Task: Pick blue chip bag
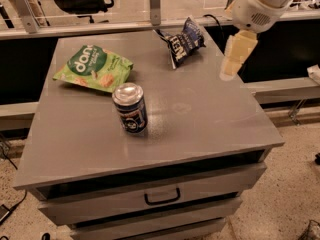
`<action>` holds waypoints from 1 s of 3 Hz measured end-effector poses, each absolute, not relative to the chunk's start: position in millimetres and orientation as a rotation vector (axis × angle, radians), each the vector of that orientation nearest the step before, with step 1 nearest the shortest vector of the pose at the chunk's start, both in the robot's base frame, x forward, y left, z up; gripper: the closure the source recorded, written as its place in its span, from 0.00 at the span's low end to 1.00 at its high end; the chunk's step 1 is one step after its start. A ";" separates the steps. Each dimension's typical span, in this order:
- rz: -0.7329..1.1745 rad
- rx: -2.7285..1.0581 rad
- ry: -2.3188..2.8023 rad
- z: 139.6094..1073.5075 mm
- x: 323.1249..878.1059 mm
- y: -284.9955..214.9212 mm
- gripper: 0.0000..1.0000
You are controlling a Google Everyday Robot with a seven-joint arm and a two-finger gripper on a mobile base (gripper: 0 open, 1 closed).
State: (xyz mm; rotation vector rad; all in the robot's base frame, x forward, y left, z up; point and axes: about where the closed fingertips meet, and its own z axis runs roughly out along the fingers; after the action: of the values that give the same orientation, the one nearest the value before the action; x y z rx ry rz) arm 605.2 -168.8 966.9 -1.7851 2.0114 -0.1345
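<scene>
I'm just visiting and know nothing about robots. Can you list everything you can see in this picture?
blue chip bag: one, dark navy with white lettering, far side of the cabinet top, right of centre.
green snack bag: one, light green, lying at the far left of the top.
drink can: one, blue with a silver lid, upright near the middle.
cabinet: one, grey, drawers in front.
drawer handle: one, black, top drawer.
arm: one, white, coming in from the upper right.
gripper: one, cream, in the air over the top's right side, right of the blue chip bag, not touching it.
</scene>
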 end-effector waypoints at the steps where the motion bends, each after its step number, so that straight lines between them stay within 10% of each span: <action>1: -0.141 -1.743 1.966 950.7 657.0 -160.3 0.00; 3: -0.176 -1.665 1.848 920.8 743.7 -142.1 0.00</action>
State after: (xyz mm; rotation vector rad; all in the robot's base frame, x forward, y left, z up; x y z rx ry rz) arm 743.7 -142.1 920.8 -1.6653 1.8478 -0.1762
